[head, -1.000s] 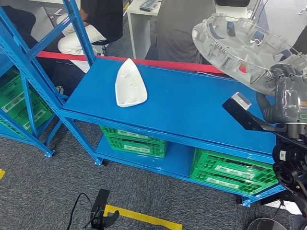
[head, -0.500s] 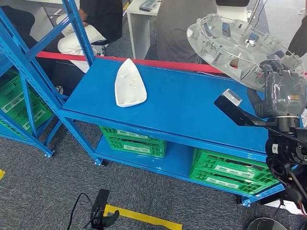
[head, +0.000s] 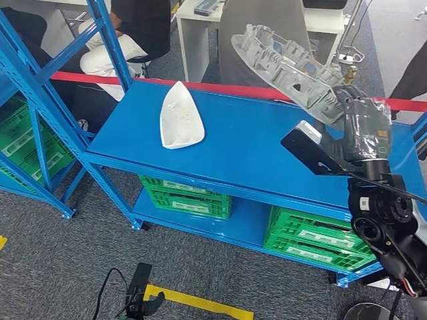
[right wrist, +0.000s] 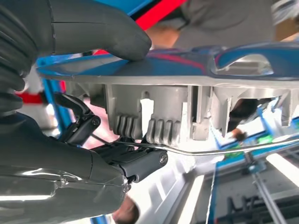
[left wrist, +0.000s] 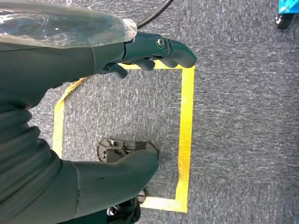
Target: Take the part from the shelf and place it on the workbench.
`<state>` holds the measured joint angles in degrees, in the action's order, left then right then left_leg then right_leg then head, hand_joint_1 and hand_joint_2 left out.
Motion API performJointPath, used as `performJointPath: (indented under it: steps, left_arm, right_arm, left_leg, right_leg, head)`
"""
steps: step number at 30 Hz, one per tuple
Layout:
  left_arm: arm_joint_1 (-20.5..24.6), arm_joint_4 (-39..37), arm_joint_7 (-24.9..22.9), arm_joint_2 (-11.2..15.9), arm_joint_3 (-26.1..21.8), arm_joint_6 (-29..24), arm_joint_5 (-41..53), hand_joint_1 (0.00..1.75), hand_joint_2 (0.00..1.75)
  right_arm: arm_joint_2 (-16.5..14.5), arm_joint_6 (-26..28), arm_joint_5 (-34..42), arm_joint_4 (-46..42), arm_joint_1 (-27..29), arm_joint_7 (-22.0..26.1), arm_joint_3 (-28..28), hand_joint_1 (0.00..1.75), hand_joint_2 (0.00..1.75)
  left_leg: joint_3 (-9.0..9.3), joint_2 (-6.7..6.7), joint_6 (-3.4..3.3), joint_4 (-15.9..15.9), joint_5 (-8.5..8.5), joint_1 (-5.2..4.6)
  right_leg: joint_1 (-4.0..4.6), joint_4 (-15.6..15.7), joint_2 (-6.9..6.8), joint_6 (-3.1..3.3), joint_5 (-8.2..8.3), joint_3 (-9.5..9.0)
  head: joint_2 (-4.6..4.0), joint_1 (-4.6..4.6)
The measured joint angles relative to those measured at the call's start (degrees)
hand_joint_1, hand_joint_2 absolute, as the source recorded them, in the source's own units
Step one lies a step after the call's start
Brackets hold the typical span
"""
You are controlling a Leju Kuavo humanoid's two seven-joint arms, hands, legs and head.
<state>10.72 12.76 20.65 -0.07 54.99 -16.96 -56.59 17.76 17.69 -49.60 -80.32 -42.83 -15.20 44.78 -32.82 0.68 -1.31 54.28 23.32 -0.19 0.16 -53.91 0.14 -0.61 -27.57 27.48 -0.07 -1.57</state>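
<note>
Right hand: the right hand (head: pixel 363 127) grips the rim of a large grey ribbed part (head: pixel 282 63), thumb (right wrist: pixel 102 32) pressed on one face and darker fingers (right wrist: pixel 141 163) hooked under the other.
Part: held aloft and tilted, reaching out from the hand over the far edge of the blue workbench (head: pixel 251 150), apart from its top.
Left hand: the left hand (left wrist: pixel 105 116) hangs over grey carpet (left wrist: pixel 239 140) marked with yellow tape (left wrist: pixel 186 135), fingers (left wrist: pixel 169 49) and thumb (left wrist: pixel 119 172) spread apart, holding nothing.
White piece: a white triangular shell (head: pixel 180 117) lies on the workbench top, well away from the right hand.
Below: green crates (head: pixel 322 240) sit on the lower level under the hand.
Behind: a red strip (head: pixel 237 89) edges the bench; seated people (head: pixel 141 27) beyond it.
</note>
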Motion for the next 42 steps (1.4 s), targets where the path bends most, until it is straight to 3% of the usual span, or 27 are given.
performJointPath:
  steps: [9, 29, 33, 35, 37, 38, 39, 40, 42]
  left_arm:
    - [-0.07, 0.0, 0.16, 0.07, -0.04, 0.63, -0.97, 0.0, 1.75]
    - [-0.06, 0.0, -0.04, 0.34, -0.13, 1.3, -0.6, 0.0, 1.75]
    - [0.01, 0.01, -0.06, 0.4, -0.15, 1.31, -0.61, 0.0, 1.75]
    - [0.05, 0.02, -0.06, 0.34, -0.16, 1.33, -0.62, 0.0, 1.75]
    - [0.06, 0.01, -0.06, 0.34, -0.19, 1.36, -0.64, 0.0, 1.75]
    - [0.03, 0.01, -0.07, 0.33, -0.19, 1.37, -0.64, 0.0, 1.75]
    - [0.0, 0.01, -0.07, 0.33, -0.2, 1.37, -0.65, 0.0, 1.75]
    - [-0.02, 0.01, -0.08, 0.32, -0.2, 1.37, -0.65, 0.0, 1.75]
    - [-0.03, -0.01, -0.09, 0.39, -0.2, 1.37, -0.65, 0.0, 1.75]
  right_arm:
    - [-1.16, -1.78, 8.36, 0.0, -0.01, 2.03, 1.23, 1.75, 1.75]
    - [-1.56, -1.73, 6.03, 0.0, -0.07, 2.59, 2.47, 1.75, 1.75]
    - [-1.62, -1.59, 5.7, -0.09, -0.18, 2.36, 2.39, 1.75, 1.75]
    - [-1.63, -1.53, 5.62, -0.15, -0.24, 2.33, 2.35, 1.75, 1.75]
    - [-1.63, -1.45, 5.55, -0.15, -0.11, 2.33, 2.38, 1.75, 1.75]
    - [-1.63, -1.42, 5.51, -0.15, 0.03, 2.33, 2.38, 1.75, 1.75]
    - [-1.63, -1.42, 5.47, -0.14, 0.15, 2.33, 2.38, 1.75, 1.75]
    - [-1.63, -1.42, 5.43, -0.14, 0.22, 2.33, 2.38, 1.75, 1.75]
    - [-1.63, -1.41, 5.39, -0.1, 0.26, 2.33, 2.38, 1.75, 1.75]
  left_leg:
    - [0.0, 0.01, 0.0, 0.01, 0.0, 0.0]
    - [-0.01, 0.0, -0.01, 0.03, 0.01, -0.01]
    - [0.75, -0.07, -0.82, -1.5, -0.5, 0.29]
    - [1.52, -0.24, -0.9, -2.92, -1.02, 0.9]
    - [1.64, -0.32, -0.87, -3.06, -1.04, 1.05]
    - [1.64, -0.31, -0.74, -2.95, -0.94, 1.19]
    - [1.65, -0.28, -0.51, -2.74, -0.78, 1.4]
    - [1.66, -0.21, -0.15, -2.36, -0.53, 1.7]
    - [1.46, 0.01, 0.92, -1.11, 0.29, 2.3]
  right_leg:
    - [0.0, 0.0, -0.01, 0.0, 0.0, 0.0]
    - [-0.02, 0.02, 0.0, -0.01, 0.01, 0.0]
    - [-0.23, 0.22, 0.06, -0.75, -0.09, -0.05]
    - [-0.24, -4.6, 0.1, -1.1, -2.66, 2.27]
    - [-0.63, -13.03, 0.11, -1.64, -6.06, 6.73]
    - [-0.92, -15.9, 0.1, -1.92, -6.63, 8.45]
    - [-1.25, -16.66, 0.08, -2.23, -5.98, 9.22]
    - [-1.62, -14.89, 0.04, -2.6, -4.08, 8.8]
    - [-2.33, -7.35, 0.02, -3.61, 0.5, 5.89]
  head:
    - [0.0, 0.01]
    - [0.0, 0.0]
    - [0.0, -0.02]
    - [0.0, 0.14]
    - [0.0, 0.31]
    - [0.0, 0.33]
    - [0.0, 0.34]
    - [0.0, 0.34]
    - [0.0, 0.43]
